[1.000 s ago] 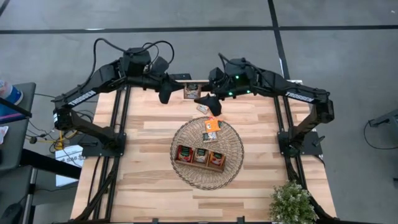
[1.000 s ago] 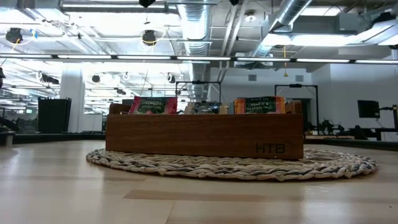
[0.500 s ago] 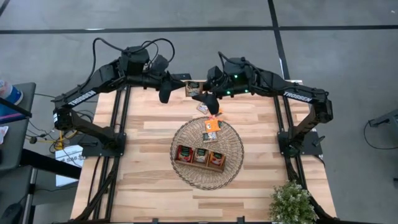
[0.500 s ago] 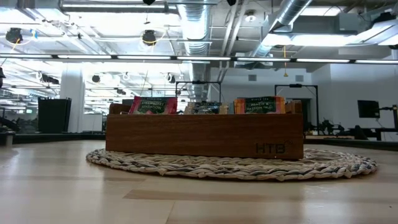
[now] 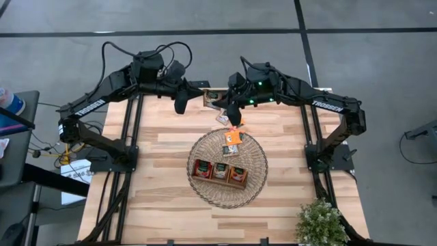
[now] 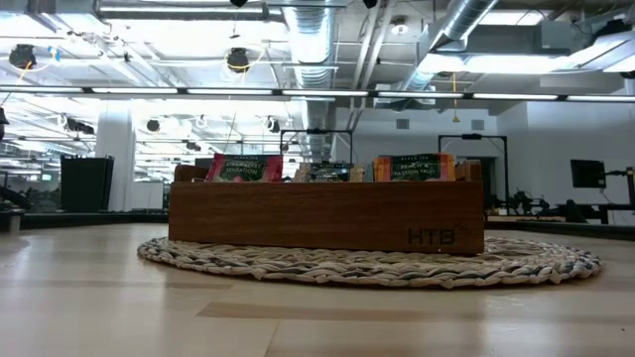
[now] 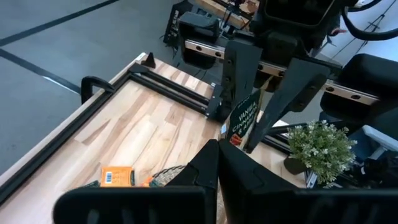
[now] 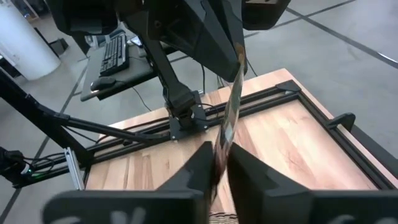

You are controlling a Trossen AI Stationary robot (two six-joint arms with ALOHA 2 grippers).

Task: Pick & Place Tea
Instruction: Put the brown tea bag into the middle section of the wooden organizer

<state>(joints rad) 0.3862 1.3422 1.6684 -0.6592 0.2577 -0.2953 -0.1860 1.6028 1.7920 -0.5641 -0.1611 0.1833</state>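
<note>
Three compartments of the wooden tray (image 5: 219,171) hold upright tea sachets, tray sitting on the wicker mat (image 5: 254,154) at table centre, presumably the drop spot. Two loose sachets (image 5: 233,140) lie on the mat's far edge, another just beyond. At the far table edge, right gripper (image 5: 220,104) closes on a Vanilla Cinnamon sachet (image 7: 244,117) edge-on, jaws nearly shut on it, prob. lifted for transfer. Left gripper (image 5: 180,106), shut on the sachet, holds it out.

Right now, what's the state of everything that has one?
Right gripper: closing on sachet, held on edge off the table.
Left gripper: shut on that sachet.
Tray: on basket, sachets standing in it.
Loose sachets: lying flat by the basket's far rim.
</note>
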